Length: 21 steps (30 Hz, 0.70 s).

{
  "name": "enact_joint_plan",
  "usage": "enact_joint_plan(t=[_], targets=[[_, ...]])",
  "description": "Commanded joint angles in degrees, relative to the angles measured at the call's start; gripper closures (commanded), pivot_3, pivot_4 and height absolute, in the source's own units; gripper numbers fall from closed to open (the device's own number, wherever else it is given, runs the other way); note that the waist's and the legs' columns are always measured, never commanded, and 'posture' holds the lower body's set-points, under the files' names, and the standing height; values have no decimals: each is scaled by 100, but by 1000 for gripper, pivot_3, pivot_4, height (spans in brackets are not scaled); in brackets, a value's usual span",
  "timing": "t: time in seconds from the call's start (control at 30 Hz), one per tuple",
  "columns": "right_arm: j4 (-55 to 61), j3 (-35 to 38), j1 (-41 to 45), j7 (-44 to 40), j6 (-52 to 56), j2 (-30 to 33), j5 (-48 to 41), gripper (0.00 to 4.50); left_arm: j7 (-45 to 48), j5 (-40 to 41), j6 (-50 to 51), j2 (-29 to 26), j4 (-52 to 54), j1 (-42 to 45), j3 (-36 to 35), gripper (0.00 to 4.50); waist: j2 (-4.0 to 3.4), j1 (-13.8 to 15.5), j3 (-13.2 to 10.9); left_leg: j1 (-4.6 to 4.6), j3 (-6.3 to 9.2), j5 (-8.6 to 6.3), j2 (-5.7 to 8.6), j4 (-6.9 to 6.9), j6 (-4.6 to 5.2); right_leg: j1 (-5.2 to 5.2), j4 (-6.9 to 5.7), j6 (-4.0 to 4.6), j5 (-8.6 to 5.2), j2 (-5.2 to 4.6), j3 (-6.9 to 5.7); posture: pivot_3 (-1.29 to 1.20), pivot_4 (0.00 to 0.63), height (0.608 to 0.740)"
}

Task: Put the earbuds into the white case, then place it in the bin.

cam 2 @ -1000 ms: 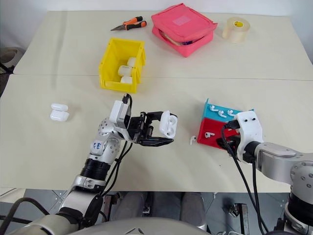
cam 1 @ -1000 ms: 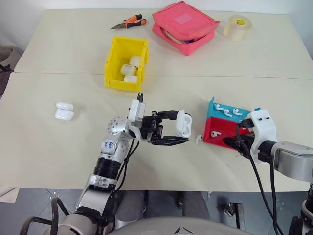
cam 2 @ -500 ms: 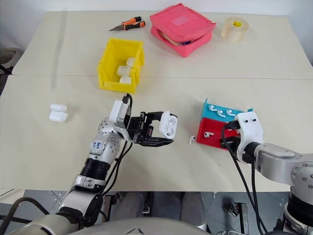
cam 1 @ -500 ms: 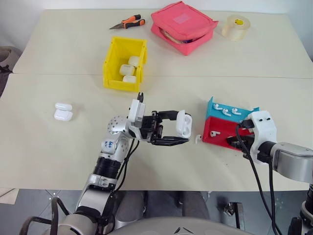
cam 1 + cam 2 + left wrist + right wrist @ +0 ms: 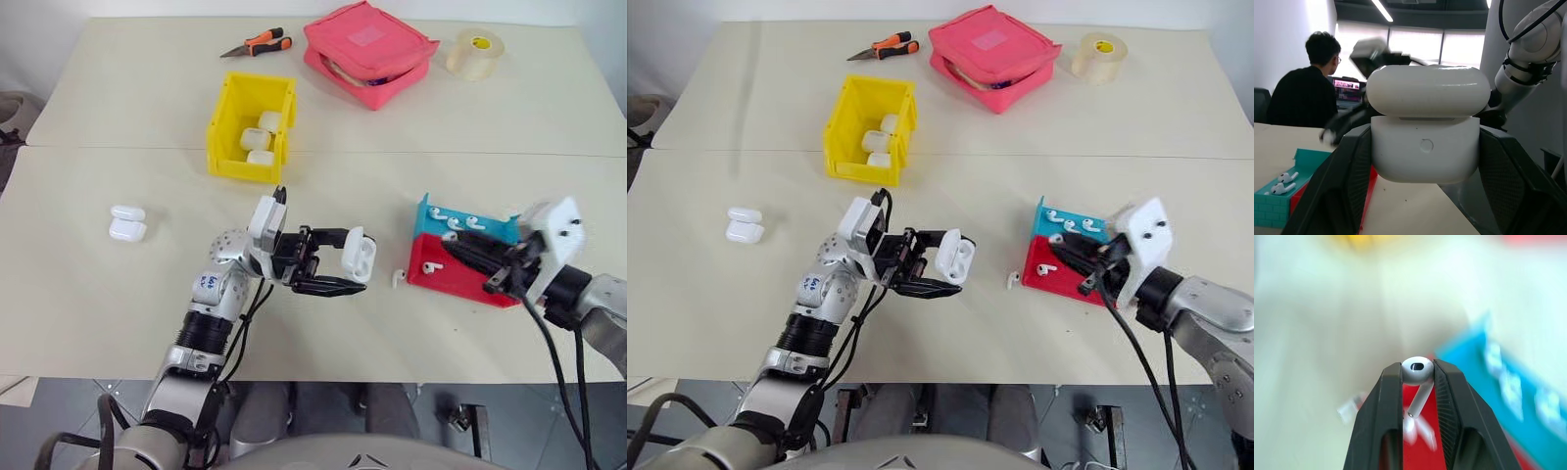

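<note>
The white case (image 5: 358, 257) sat clamped between the left gripper (image 5: 338, 262) fingers, lid ajar, held above the table (image 5: 118, 313) just left of the red-and-teal tray (image 5: 460, 253). Over that tray, the right gripper (image 5: 1417, 377) pinched one earbud (image 5: 1417, 371). The bin (image 5: 251, 127) stood well behind the tray and off to its left.
</note>
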State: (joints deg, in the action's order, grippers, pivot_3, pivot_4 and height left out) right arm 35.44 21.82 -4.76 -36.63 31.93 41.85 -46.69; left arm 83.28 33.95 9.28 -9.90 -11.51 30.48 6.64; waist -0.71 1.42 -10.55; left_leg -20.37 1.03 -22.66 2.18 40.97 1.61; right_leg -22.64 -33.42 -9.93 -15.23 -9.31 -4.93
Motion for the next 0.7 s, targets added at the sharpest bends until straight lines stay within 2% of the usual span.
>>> enact_joint_plan(t=[0.03,0.33,0.7], targets=[[118,36,223,-458,-528,-242,-263,3978,-42,158,138,-7,172,175,-92,1694,-1,2,0,0,1,0,0,2,0,0,-1,0,0,0,2,0,150,740],[245,-1057,1182,-436,-964,-1348,-467,3978,-76,268,731,-102,208,402,-151,1694,-2,-11,-1,7,12,1,-2,1,-4,1,-3,1,0,0,5,0,150,740],[-35,-1802,1128,-541,-1440,-1979,125,3978,-185,409,1042,-61,320,503,-195,1694,-2,-8,-1,5,11,1,2,-1,-5,-2,-4,1,-1,0,3,0,150,740]])
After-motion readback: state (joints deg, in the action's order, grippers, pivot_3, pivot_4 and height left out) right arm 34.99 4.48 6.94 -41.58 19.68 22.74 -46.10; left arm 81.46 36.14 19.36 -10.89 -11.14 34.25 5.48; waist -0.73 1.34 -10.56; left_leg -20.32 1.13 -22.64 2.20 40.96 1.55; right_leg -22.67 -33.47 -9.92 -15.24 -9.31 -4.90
